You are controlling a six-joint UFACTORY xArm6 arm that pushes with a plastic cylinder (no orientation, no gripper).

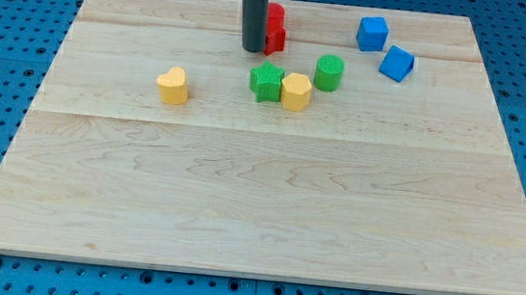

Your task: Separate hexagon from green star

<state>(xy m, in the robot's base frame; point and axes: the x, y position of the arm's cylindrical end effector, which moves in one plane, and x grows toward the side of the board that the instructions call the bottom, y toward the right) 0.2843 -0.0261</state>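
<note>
My tip (pixel 252 50): bare rod, held nothing, at 11 o'clock of green star (pixel 266 82).
Yellow hexagon (pixel 295 92): touched star at 3 o'clock.

— Where was my tip (pixel 252 49)?

— Toward the far side of the scene, a little left of centre. The rod stood upright, coming straight down from the top edge, dark and plain, with no tilt that could be seen.

— And its lower end?

— It sat down at the level of the surface, blunt and round. Only the lower stretch of the rod showed; the arm above it was cut off and could not be seen.
</note>
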